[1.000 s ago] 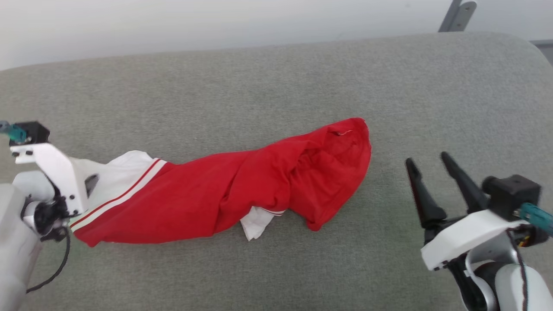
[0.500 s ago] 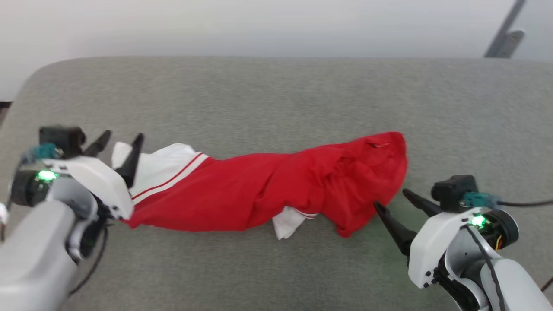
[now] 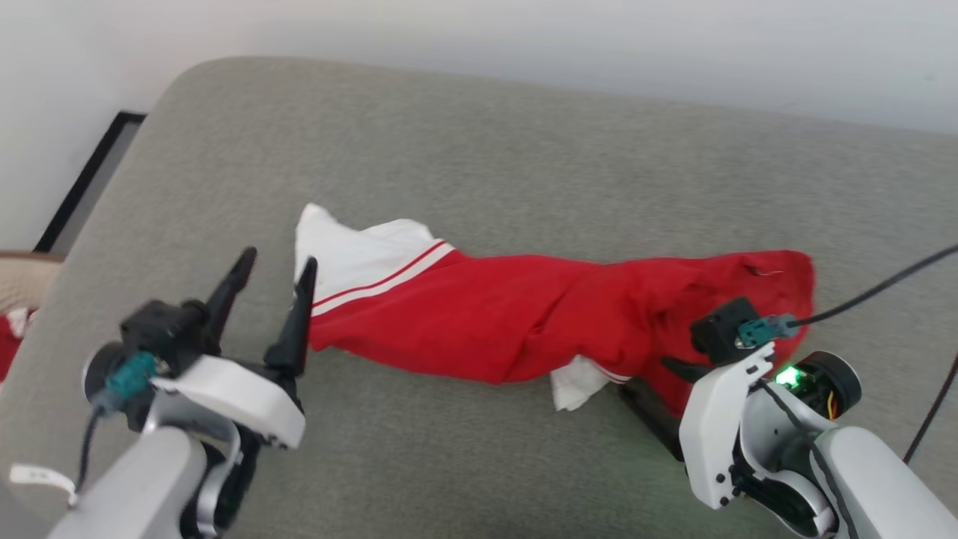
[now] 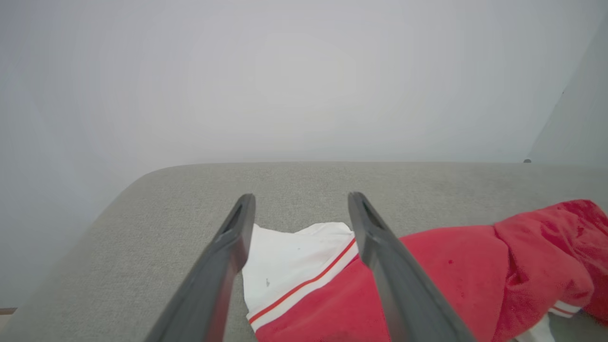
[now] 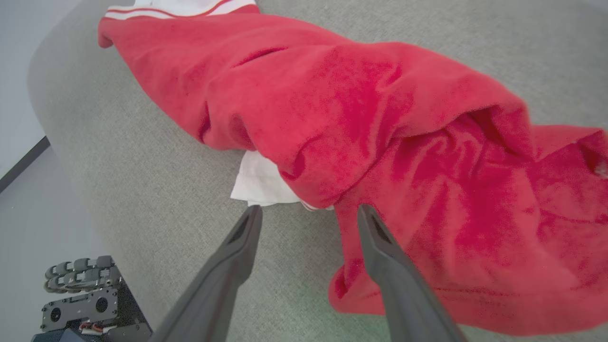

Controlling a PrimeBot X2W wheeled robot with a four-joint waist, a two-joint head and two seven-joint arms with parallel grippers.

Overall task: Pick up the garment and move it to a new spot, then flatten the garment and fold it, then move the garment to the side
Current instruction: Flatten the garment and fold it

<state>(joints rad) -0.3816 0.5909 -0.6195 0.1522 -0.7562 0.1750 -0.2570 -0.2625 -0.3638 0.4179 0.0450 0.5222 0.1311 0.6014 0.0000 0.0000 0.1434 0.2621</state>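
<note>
One grey padded surface (image 3: 449,150) is seen. One garment (image 3: 509,329) is laid on it, stretched long and bunched, red with white sleeve ends and striped trim. Two hands are counted. The left hand (image 3: 278,260) is held wide open and empty beside the garment's white end. The right hand (image 5: 308,209) is spread wide at the garment's red end, with nothing gripped.

Grey upholstered cushion (image 3: 479,150), white wall (image 3: 524,30)
</note>
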